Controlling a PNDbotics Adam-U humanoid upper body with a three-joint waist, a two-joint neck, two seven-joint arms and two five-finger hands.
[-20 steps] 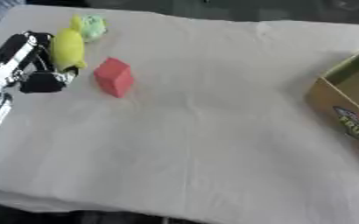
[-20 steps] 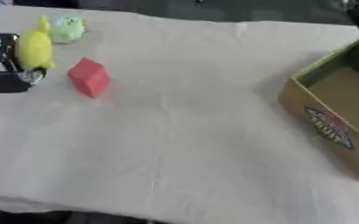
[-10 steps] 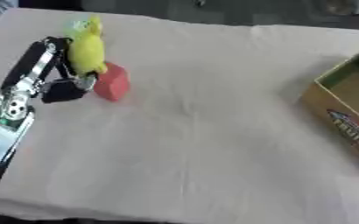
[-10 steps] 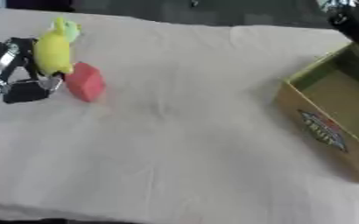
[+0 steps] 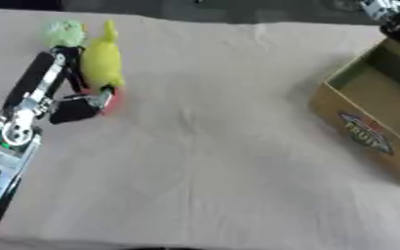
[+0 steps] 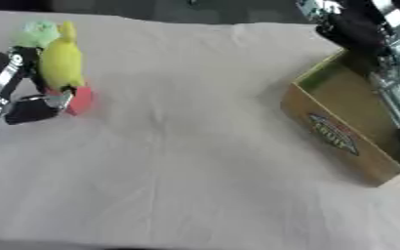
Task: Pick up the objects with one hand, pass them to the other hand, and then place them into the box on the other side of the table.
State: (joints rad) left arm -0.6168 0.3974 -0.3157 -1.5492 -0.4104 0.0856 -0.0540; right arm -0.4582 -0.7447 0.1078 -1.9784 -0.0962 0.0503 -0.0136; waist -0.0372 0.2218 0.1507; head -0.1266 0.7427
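One left robot hand (image 5: pixel 71 95) seemingly grips a pear-shaped yellow toy (image 5: pixel 102 61).

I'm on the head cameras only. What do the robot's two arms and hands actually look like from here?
The left hand has black fingers with silver metal links and joints. Its forearm is a silver-white housing with a round silver fitting and small green spots low down. The right hand is only partly in view at the top right: a black shape, with silver-grey machined parts and a white-and-black striped piece above it. No cables can be made out.

Yellow toy (image 5: pixel 102 61), red block (image 6: pixel 80 101), green plush toy (image 5: pixel 64 33)
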